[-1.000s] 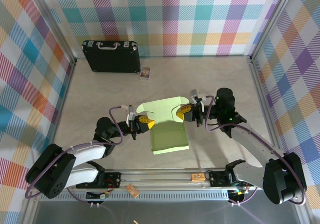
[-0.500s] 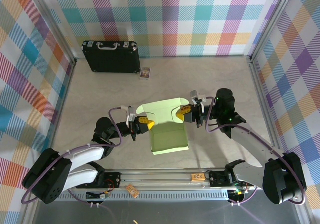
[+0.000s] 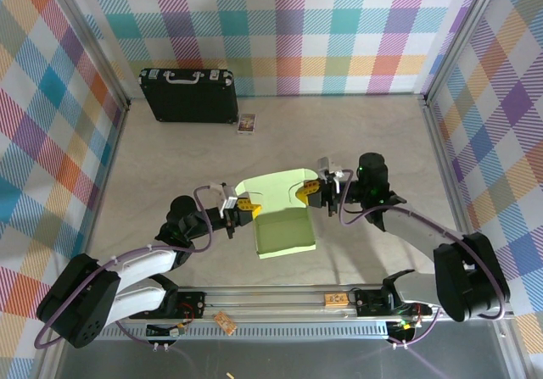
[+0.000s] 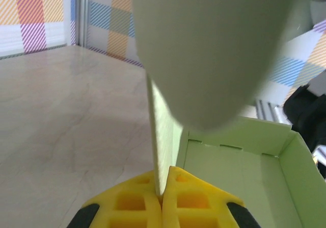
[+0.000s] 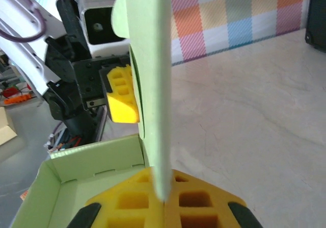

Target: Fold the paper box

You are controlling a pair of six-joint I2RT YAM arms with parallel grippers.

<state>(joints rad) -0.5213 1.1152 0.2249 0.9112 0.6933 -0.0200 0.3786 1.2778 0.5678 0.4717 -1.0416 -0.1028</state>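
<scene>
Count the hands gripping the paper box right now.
2. The left hand pinches the left flap of the paper box; the right hand pinches its right flap.

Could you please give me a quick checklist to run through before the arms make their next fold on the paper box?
1. Grip: left hand shut on the paper box at its left flap: ok.
2. Grip: right hand shut on the opposite flap: ok.
3. Tray part resting flat on the table: not yet.
4. The black briefcase and picture card stand clear of the box: ok.
5. Tabs lined up with the tray-wall slots: cannot tell.
</scene>
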